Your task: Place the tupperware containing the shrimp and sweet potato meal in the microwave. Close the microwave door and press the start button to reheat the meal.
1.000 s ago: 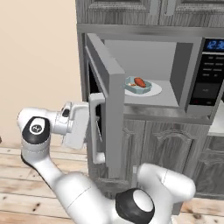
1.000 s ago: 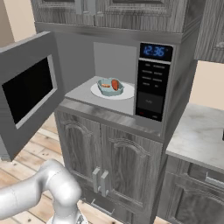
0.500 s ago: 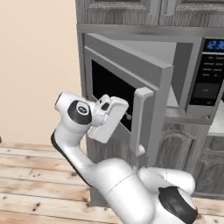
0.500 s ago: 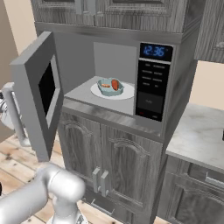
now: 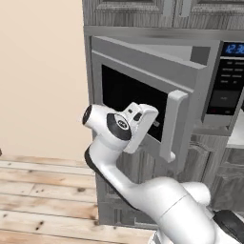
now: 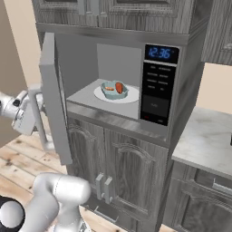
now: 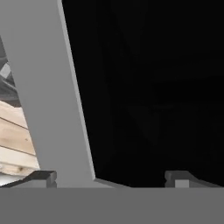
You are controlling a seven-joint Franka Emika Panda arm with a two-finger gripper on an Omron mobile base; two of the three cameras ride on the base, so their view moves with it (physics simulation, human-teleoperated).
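The microwave (image 6: 159,86) stands with its door ajar. Inside, the pale teal tupperware (image 6: 111,89) rests on the round white turntable (image 6: 100,94), and the orange shrimp and sweet potato meal (image 6: 119,87) lies in it. The microwave door (image 5: 143,66) is swung about halfway, its bar handle (image 5: 174,126) toward me. My gripper (image 5: 153,125) is open and sits against the door's outer face, by the dark window (image 7: 153,87). In the hand view both fingertips (image 7: 41,177) stand wide apart with nothing between them. From the right, the gripper (image 6: 40,100) is just behind the door (image 6: 54,90).
Grey cabinet doors (image 6: 122,167) stand below the microwave, and more cabinets (image 5: 143,12) above it. A marbled counter (image 6: 204,136) lies to the right. Wooden floor (image 5: 38,190) and a beige wall (image 5: 43,71) are on the left.
The door has swung further toward the microwave's opening. My hand and arm have travelled right with it, staying on its outer face.
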